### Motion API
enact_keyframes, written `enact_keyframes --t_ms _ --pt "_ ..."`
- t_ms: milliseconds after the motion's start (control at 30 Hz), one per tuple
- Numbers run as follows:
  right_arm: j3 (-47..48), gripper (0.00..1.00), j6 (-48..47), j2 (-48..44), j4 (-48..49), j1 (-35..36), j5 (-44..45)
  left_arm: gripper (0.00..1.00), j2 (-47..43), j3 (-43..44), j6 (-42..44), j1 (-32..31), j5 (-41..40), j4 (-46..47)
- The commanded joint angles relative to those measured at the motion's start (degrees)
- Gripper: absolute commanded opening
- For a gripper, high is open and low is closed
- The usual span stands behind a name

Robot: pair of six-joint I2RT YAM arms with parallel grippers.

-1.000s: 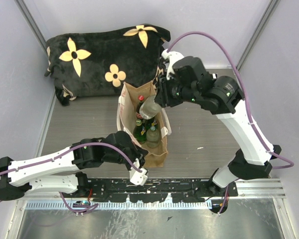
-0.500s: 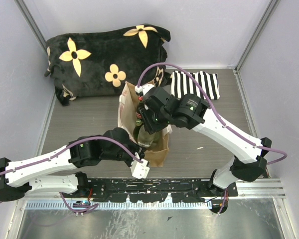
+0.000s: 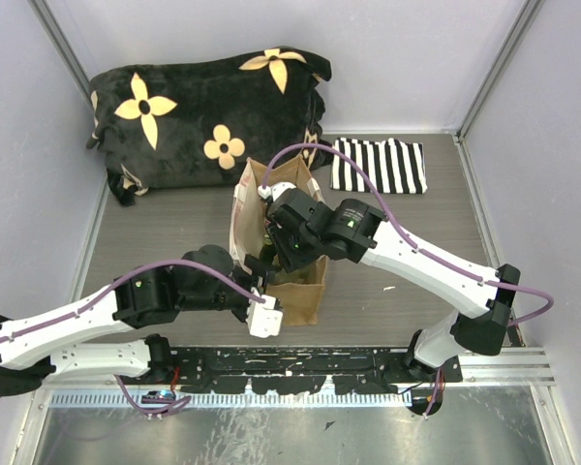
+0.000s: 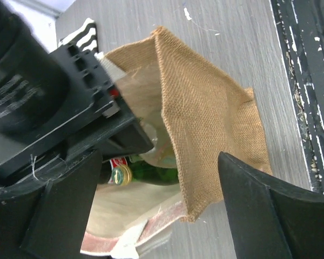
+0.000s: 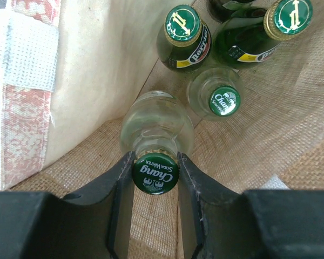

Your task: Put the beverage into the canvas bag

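Four bottles can be counted plainly inside the canvas bag (image 5: 92, 75) from the right wrist view, and a fifth dark glass shape (image 5: 225, 5) is cut off by the top edge. The right tool (image 5: 155, 159) is closed on the neck of the clear soda bottle (image 5: 156, 125), its fingers (image 5: 120, 183) pressing just under the green cap. That bottle stands upright inside the bag, next to the cream side wall. We cannot tell whether its base rests on the bag's floor. Near it stand a smaller clear bottle (image 5: 215, 97), a green-capped green bottle (image 5: 183, 33) and another green-capped green bottle (image 5: 259, 32), the last partly cropped.

From above, the right arm (image 3: 397, 247) covers the mouth of the canvas bag (image 3: 305, 300), so we see neither its fingers nor the held bottle there.

The left tool (image 4: 159, 162) stands wide open at the bag's near end. A brown burlap corner (image 4: 205, 124) lies between its fingers (image 4: 259, 216) without being pinched, and the right arm's black wrist (image 4: 54, 97) blocks much of that view. We can make out the left tool's fingers from overhead.

The bag stands on the grey table (image 3: 155, 232), with a black flowered blanket (image 3: 194, 107) behind it and a striped cloth (image 3: 382, 165) off to the right
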Motion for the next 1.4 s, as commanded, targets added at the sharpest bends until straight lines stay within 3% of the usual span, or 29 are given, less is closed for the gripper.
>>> enact_keyframes --t_ms 0,167,433,567,1033,1367 --pt "-0.5 0.01 1.1 -3.1 10.9 0.4 0.6 0.97 -0.8 3.3 -4.2 0.4 -3.6 3.3" --pt "-3.4 0.01 1.2 -2.6 12.9 0.4 0.4 0.97 -1.0 6.7 -11.1 6.5 -6.0 5.2" --pt "-8.1 0.01 1.1 -1.7 16.9 0.4 1.1 0.98 -4.1 9.7 -22.9 25.6 -6.5 1.4" --pt "-9.8 0.01 1.1 -1.2 18.1 0.5 1.2 0.99 -7.2 8.9 -25.9 32.0 -8.6 -1.8" --pt "-13.2 0.01 -0.7 5.0 20.2 0.6 4.3 0.98 -8.3 3.8 -41.2 42.6 -8.6 -6.9" --pt "-12.4 0.01 -0.9 8.0 18.8 0.7 5.6 0.98 -5.6 3.3 -42.2 43.8 -5.5 -3.9"
